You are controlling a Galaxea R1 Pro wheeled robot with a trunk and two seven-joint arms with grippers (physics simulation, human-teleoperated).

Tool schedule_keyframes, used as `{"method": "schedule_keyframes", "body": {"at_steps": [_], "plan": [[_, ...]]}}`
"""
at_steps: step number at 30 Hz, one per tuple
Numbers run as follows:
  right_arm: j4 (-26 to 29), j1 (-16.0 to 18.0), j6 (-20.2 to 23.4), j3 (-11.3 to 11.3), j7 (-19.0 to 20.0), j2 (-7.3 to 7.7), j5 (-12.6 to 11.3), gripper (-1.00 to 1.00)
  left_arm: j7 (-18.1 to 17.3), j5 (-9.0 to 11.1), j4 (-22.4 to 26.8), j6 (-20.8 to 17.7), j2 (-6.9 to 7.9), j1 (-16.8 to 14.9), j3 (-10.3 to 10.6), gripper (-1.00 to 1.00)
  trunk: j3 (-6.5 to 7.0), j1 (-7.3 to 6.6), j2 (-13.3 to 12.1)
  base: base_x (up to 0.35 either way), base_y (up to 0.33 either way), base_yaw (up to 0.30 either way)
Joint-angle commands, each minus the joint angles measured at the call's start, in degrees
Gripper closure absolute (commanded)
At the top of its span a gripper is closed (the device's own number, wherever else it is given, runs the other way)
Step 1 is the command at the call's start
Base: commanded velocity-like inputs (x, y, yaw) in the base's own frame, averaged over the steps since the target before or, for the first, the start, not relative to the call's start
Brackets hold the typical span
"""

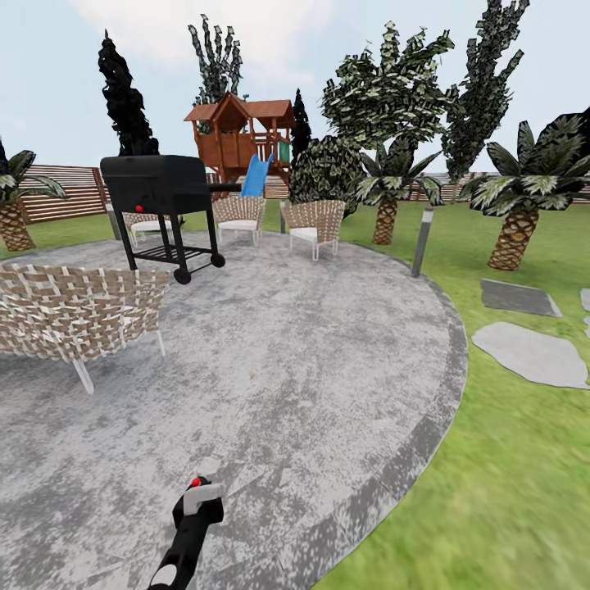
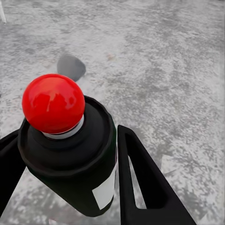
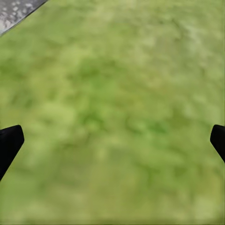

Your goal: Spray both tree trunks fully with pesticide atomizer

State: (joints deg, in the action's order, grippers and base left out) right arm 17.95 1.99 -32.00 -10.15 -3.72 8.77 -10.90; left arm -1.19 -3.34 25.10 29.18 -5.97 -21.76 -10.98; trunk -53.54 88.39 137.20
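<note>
The left hand [image 2: 70, 173] was clenched on the pesticide atomizer [image 2: 77, 159], with one black finger [image 2: 145, 183] pressed against each side of the dark bottle body. A round red cap [image 2: 53, 103] was seen on top of the bottle, and a whitish label [image 2: 105, 190] was visible low on its side. In the head view the atomizer [image 1: 192, 524] was held low near the bottom edge, above the round grey stone patio [image 1: 270, 360]. The right hand [image 3: 112, 140] was released, its two dark fingertips [image 3: 9, 145] spread wide apart at opposite edges of the right wrist view, over blurred green lawn [image 3: 117, 112]. Outward from the atomizer, a woven bench [image 1: 74, 315] was placed on the patio at the left, and a black wheeled grill [image 1: 164, 192] stood behind it. Three woven chairs [image 1: 315, 223] with white cushions were set at the far rim of the patio, and a thin grey lamp post [image 1: 422, 239] stood at the patio edge. Flat stepping stones [image 1: 533, 352] lay in the grass at the right. Short palms [image 1: 516, 209], a wooden playset [image 1: 242, 135] with a blue slide [image 1: 256, 174], and a brown slatted fence [image 1: 70, 190] were located farther back.
</note>
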Motion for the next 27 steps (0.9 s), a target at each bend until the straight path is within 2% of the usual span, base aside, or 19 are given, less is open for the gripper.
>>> {"method": "schedule_keyframes", "body": {"at_steps": [1,3,4,9,22,27], "plan": [[-0.10,0.03,-0.17,0.13,-0.06,0.01,-0.26,-1.00,-0.11,-0.37,-0.12,0.50,-0.10,-0.04,-0.43,1.00,-0.05,-0.01,0.02,0.000,0.000,0.000],[-0.28,0.03,-0.17,0.13,-0.06,0.02,-0.26,-1.00,-0.11,-0.49,-0.97,1.89,-0.19,-0.04,-0.35,1.00,0.31,-0.45,-0.78,0.000,0.000,0.000],[-0.39,0.03,-0.17,0.13,-0.06,0.02,-0.26,-1.00,-0.12,-0.67,-1.88,4.47,-0.24,-0.04,-0.16,1.00,0.49,-0.67,-1.18,0.000,0.000,0.000],[-0.44,0.03,-0.17,0.19,-0.07,0.02,-0.23,-1.00,-0.13,-0.64,-2.39,7.06,-0.31,-0.04,0.15,1.00,1.38,-1.77,-3.19,0.000,0.000,0.000],[-0.21,0.03,-0.27,-0.09,-0.47,0.25,-0.45,-1.00,-0.13,-0.53,-2.75,7.62,-0.36,-0.04,0.01,1.00,3.72,-4.62,-8.40,0.000,0.000,0.000],[-0.11,0.03,-0.22,0.11,-0.30,0.19,-0.37,-1.00,-0.19,-0.53,-4.76,7.64,-0.36,-0.04,0.18,1.00,4.62,-5.72,-10.41,0.000,0.000,0.000]]}}
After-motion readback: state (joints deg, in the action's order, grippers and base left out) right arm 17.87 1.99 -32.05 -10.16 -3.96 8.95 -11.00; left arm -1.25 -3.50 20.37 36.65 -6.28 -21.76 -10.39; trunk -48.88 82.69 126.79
